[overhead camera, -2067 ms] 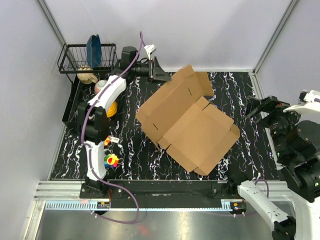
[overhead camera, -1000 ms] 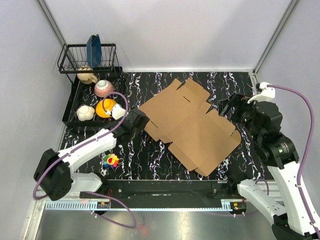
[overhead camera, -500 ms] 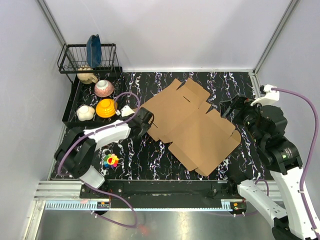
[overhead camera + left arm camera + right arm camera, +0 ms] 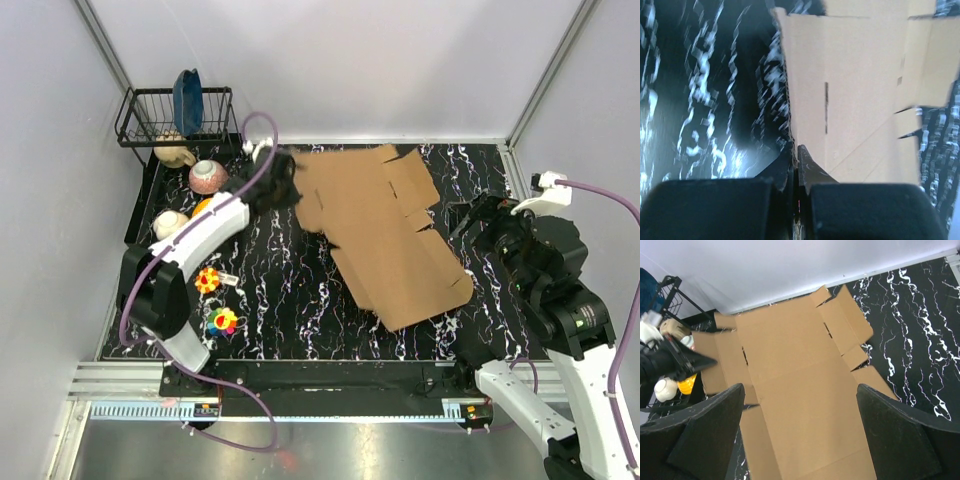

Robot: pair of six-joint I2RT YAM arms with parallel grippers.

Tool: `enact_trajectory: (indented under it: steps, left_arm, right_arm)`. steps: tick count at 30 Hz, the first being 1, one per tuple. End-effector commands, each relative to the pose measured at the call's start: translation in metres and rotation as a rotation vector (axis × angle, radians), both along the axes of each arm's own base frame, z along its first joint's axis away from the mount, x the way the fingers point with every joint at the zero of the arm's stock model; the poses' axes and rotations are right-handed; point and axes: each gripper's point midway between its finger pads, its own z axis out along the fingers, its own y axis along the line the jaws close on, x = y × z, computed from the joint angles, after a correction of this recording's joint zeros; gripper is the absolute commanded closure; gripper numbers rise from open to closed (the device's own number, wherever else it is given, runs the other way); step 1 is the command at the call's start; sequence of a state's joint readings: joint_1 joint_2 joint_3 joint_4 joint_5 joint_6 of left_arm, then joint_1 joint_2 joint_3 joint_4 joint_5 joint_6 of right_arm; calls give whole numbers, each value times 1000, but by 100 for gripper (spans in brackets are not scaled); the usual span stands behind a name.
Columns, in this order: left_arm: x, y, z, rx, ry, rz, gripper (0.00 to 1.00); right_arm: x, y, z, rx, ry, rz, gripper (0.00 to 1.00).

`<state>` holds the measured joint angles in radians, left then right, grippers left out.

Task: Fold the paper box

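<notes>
The left gripper (image 4: 283,190) is clamped tight on the box's (image 4: 385,230) far-left edge; the right gripper (image 4: 800,390) hovers wide open, empty.

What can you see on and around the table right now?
paper box: one, brown, opened out mid-table, far-left edge held up
table: one, black with white marbling
wire rack: one, black, far left corner
blue item: one, standing in the rack
tray: one, black, left edge
pinkish bowl: one, in the tray
white item: one, in the tray
beige item: one, at the tray's far end
orange item: one, mostly hidden behind the left arm
toys: two, multicoloured, near left of the table
left fingers: black, shut on the box's edge
right fingers: black, open, clear of the box
</notes>
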<state>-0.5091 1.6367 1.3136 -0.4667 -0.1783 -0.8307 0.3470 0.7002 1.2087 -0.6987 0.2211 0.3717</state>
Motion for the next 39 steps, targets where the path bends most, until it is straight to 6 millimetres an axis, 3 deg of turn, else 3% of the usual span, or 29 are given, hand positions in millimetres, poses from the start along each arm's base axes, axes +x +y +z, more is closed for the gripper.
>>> enact_trajectory:
  steps: [1, 3, 6, 7, 10, 11, 14, 16, 20, 22, 25, 26, 27, 30, 31, 32, 33, 35, 37, 38, 39]
  left_arm:
    - [20, -21, 75, 12, -137, -320, 100]
    - [21, -24, 98, -2, -177, -398, 100]
    - [6, -37, 127, -74, -219, -540, 100]
    - [-9, -49, 135, -148, -216, -633, 100]
    - [-41, -57, 153, -283, -218, -773, 100]
    - [-49, -59, 149, -323, -217, -806, 100]
    - [-73, -56, 175, -442, -298, -895, 100]
    - [-76, -44, 175, -479, -309, -911, 100]
    - [-46, -18, 126, -362, -204, -800, 93]
    - [-31, -8, 86, -280, -98, -726, 90]
    - [-8, 12, 41, -147, -18, -625, 71]
    - [-4, 16, 35, -124, -7, -607, 59]
    - [2, 23, 28, -86, 3, -574, 55]
    - [16, 38, 38, -15, -37, -503, 38]
    - [19, 42, 56, 3, -83, -484, 26]
    - [22, 46, 66, 25, -112, -462, 21]
    - [27, 54, 76, 60, -140, -421, 1]
    - [25, 59, 101, 61, -199, -383, 1]
    - [22, 60, 118, 31, -258, -334, 1]
    - [20, 60, 120, 12, -272, -314, 1]
    - [20, 57, 110, -15, -293, -304, 1]
  right_arm:
    - [-11, -7, 31, 0, -77, -13, 1]
    - [-13, -10, 35, 0, -88, -19, 1]
    - [-17, -12, 38, -3, -94, -23, 1]
    - [-17, -13, 39, -6, -95, -27, 1]
    - [-20, -14, 44, -5, -105, -27, 0]
    - [-21, -14, 46, -4, -108, -23, 0]
    - [-20, -11, 43, -1, -100, -12, 0]
    - [-18, -8, 40, 8, -93, 2, 1]
    - [-15, -2, 28, 14, -69, 19, 1]
    - [-12, -1, 18, 10, -47, 18, 1]
    - [-7, 4, 3, 18, -13, 29, 1]
    - [-6, 8, 0, 25, -4, 44, 2]
    - [-5, 10, -7, 25, 13, 52, 2]
    - [-1, 13, -19, 20, 45, 60, 2]
    - [0, 13, -21, 17, 49, 59, 2]
    - [1, 14, -22, 19, 53, 59, 2]
    - [3, 16, -28, 19, 65, 65, 2]
    - [9, 25, -31, 52, 73, 90, 2]
    - [13, 43, -48, 90, 113, 157, 4]
    - [23, 54, -50, 137, 116, 179, 4]
    - [28, 63, -68, 156, 156, 208, 5]
